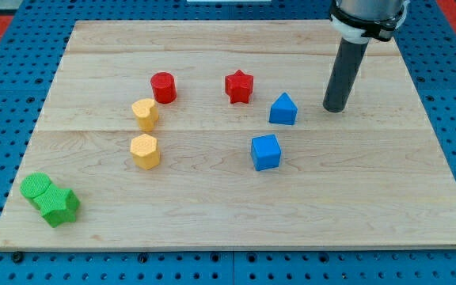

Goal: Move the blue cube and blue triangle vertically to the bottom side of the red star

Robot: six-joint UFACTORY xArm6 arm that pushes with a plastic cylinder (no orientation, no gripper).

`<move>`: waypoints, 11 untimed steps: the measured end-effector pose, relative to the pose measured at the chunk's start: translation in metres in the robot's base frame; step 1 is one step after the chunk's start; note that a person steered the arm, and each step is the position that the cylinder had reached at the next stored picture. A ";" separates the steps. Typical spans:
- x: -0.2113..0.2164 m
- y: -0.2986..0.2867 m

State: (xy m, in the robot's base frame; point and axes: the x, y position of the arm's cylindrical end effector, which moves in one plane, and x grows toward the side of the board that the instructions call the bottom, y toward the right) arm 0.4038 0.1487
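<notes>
The red star [239,86] lies near the top middle of the wooden board [370,198]. The blue triangle [283,109] sits just right of and slightly below the star. The blue cube [265,152] lies below the triangle, lower right of the star. My tip [336,108] rests on the board to the right of the blue triangle, a short gap apart from it and touching no block.
A red cylinder [163,87] lies left of the star. A yellow heart [145,114] and a yellow hexagon [144,150] lie below it. Two green blocks [36,189] [59,207] touch at the board's bottom left corner.
</notes>
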 end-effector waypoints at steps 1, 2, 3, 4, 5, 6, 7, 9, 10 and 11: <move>0.004 -0.040; 0.005 -0.084; 0.019 -0.110; 0.028 -0.118; 0.028 -0.066; 0.057 -0.005; 0.091 -0.011; 0.101 -0.087; 0.101 -0.086; 0.089 -0.070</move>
